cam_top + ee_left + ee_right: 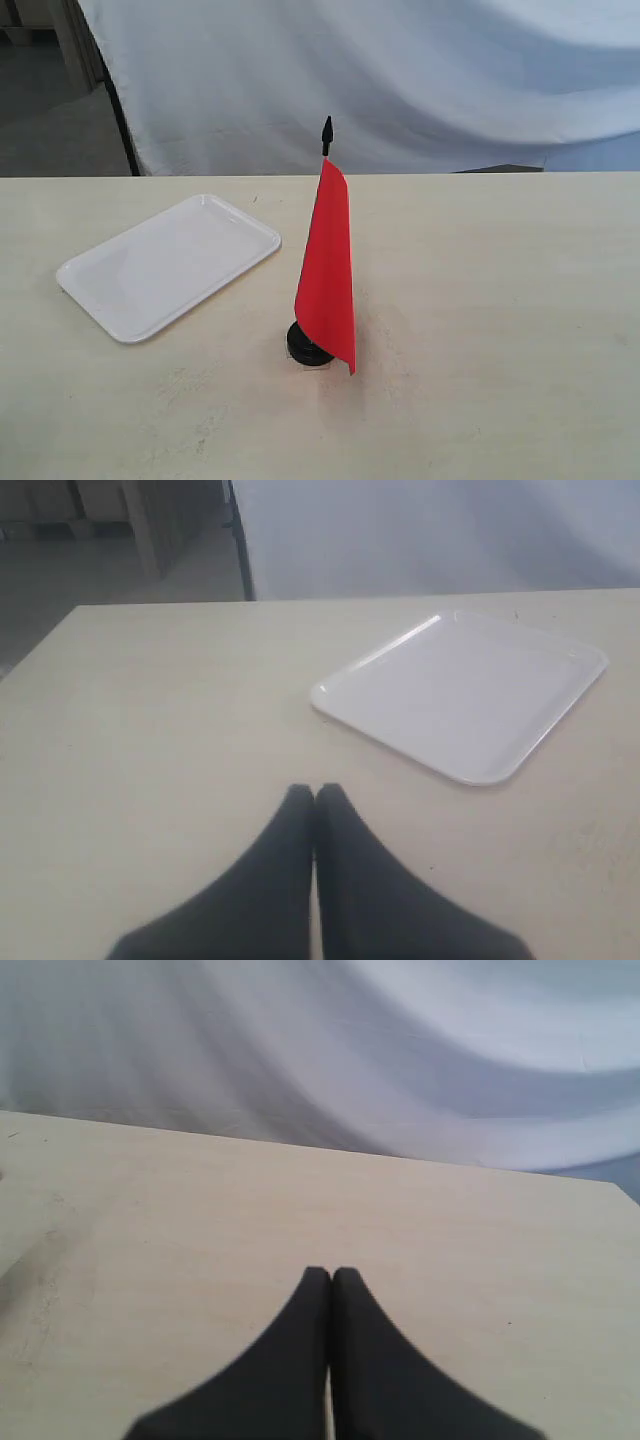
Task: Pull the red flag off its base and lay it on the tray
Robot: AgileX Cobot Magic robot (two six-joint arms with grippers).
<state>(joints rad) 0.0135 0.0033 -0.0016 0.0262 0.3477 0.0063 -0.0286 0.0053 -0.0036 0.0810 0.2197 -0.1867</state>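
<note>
Plainly upright red flag [327, 270], black base [298, 344].

One flag [328, 270], one base [300, 346], one tray [170, 265]

flag [326, 270] red (pole [326, 135] black) | base [298, 346] black | tray [170, 265] white | table [500, 300] beige

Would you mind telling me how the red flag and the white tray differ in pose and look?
The red flag stands upright in its black base, while the tray lies flat on the table. The red flag is bright red cloth on a thin black pole; the tray is plain white with rounded corners and a shallow rim. Both sit on the same pale table, apart from each other.
</note>
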